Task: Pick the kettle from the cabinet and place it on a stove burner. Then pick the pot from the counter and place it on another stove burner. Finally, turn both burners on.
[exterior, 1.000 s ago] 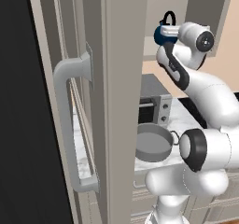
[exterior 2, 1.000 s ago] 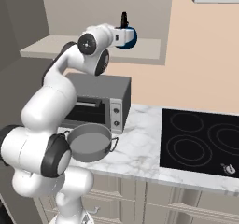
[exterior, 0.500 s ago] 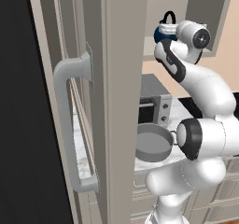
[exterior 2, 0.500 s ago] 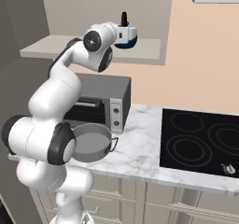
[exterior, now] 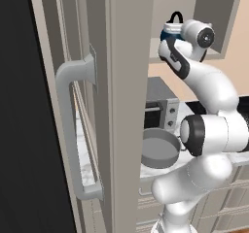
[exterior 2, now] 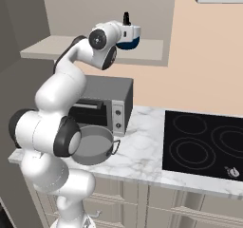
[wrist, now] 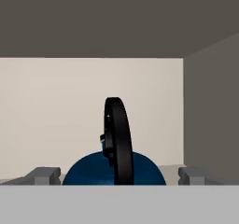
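Observation:
The small dark-blue kettle (wrist: pixel 93 171) with its black arched handle (wrist: pixel 116 139) stands on the cabinet shelf (exterior 2: pixel 57 46). My gripper (wrist: pixel 119 175) is open, one fingertip on each side of the kettle body, not touching it. In the base views the white hand reaches into the cabinet at the kettle (exterior 2: pixel 130 43) (exterior: pixel 168 33). The grey pot (exterior 2: pixel 92 144) (exterior: pixel 158 148) sits on the marble counter (exterior 2: pixel 142 146) in front of my arm's base. The black stove (exterior 2: pixel 166 141) lies to the right, with ring burners (exterior 2: pixel 190 148) (exterior 2: pixel 190 124).
A boxy grey toaster oven (exterior 2: pixel 102 101) stands on the counter under the shelf, right behind the pot. A tall beige panel with a bar handle (exterior: pixel 73 130) covers the left of the left base view. A small knob (exterior 2: pixel 232 171) sits at the stove's front edge.
The arm's elbow has swung and the hand has edged closer over the kettle. The jaws stayed open; kettle and pot have not moved.

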